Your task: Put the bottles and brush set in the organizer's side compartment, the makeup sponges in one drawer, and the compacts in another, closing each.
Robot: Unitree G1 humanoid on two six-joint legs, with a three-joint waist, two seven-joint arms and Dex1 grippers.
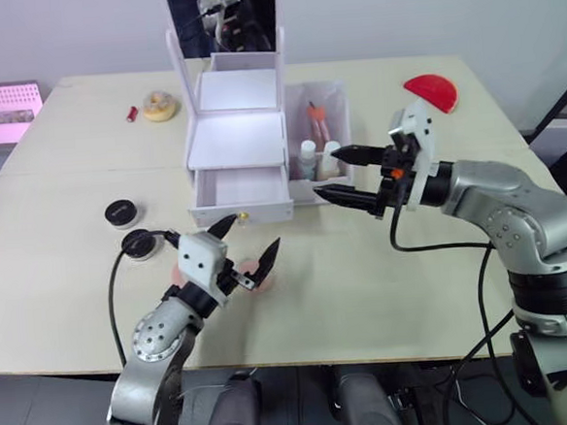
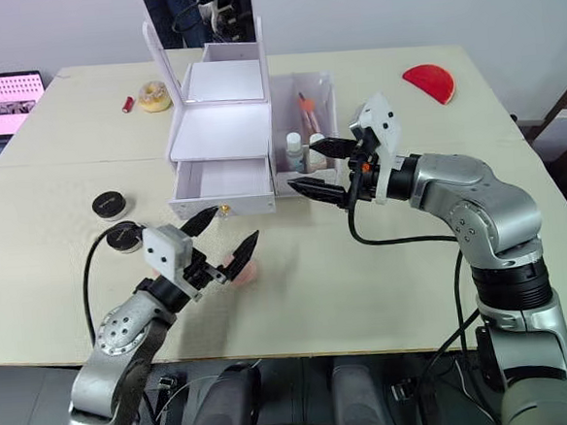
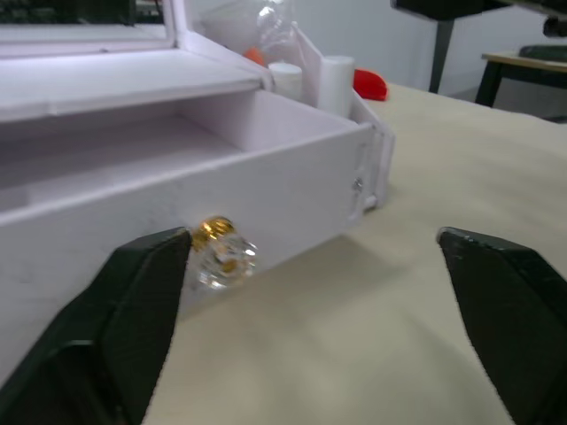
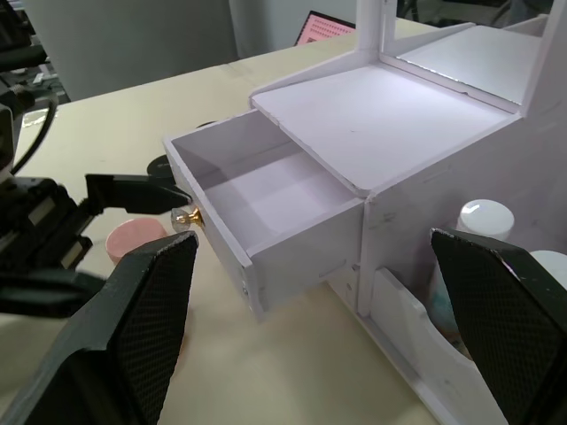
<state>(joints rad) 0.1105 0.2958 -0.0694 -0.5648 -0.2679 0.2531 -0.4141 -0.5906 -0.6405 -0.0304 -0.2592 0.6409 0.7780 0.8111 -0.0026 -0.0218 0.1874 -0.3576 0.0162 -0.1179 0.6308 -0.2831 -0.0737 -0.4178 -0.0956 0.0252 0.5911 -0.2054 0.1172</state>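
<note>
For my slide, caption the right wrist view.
Open right tool faces the organizer's pulled-out empty drawer.

A red half-round plastic piece [image 1: 432, 91] lies on the pale wooden table [image 1: 384, 264]; a pink-screened laptop [image 2: 3, 102] sits beyond its far left edge.

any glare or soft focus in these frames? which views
Left eye view: overhead light blows out the organizer's top. Left wrist view: left hand fingers soft, as is the drawer front; the knob is sharper, the far bottles hazy. Right wrist view: right hand fingers blurred, open drawer crisp.
</note>
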